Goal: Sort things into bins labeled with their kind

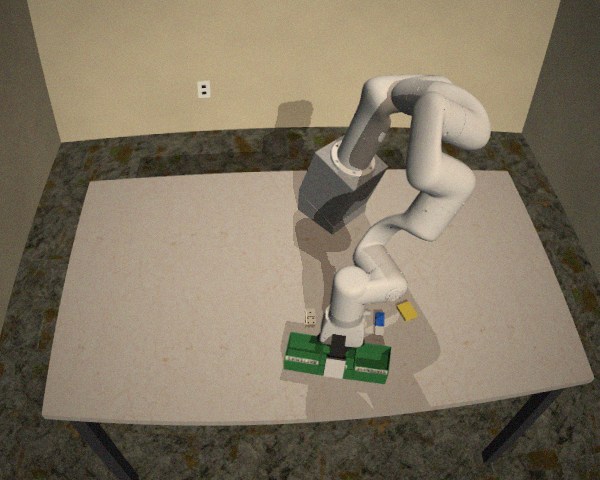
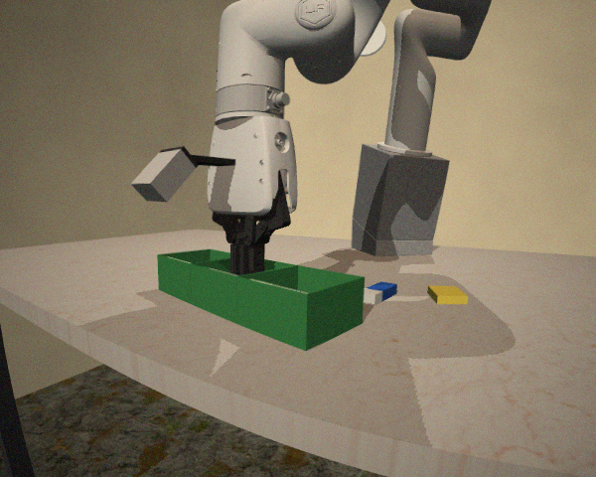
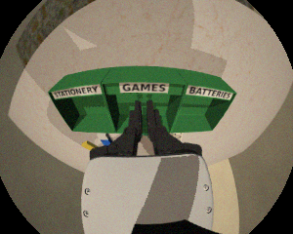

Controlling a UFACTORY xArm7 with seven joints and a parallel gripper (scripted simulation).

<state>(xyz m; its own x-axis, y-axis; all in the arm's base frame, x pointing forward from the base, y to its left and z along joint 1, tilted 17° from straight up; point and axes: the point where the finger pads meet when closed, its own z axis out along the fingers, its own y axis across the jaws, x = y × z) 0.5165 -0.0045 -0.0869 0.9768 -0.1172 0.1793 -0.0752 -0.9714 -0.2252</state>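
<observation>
Three joined green bins (image 1: 301, 345) (image 2: 267, 308) stand near the table's front edge. In the wrist view their labels read STATIONERY (image 3: 76, 92), GAMES (image 3: 145, 88) and BATTERIES (image 3: 209, 93). My gripper (image 2: 246, 262) (image 3: 144, 108) is shut, with nothing visible between the fingers. Its fingertips reach down into the middle GAMES bin. A small white domino (image 1: 309, 316) lies on the table just behind the left bin. A blue and white eraser (image 1: 379, 318) (image 2: 380, 291) lies behind the right bin. A flat yellow block (image 1: 407, 310) (image 2: 446, 294) lies a little further right.
The arm's grey base (image 1: 336, 191) (image 2: 398, 200) stands at the back of the table. The wrist camera's box (image 2: 162, 174) sticks out to the left of the wrist. The table edge (image 2: 288, 415) runs close in front of the bins.
</observation>
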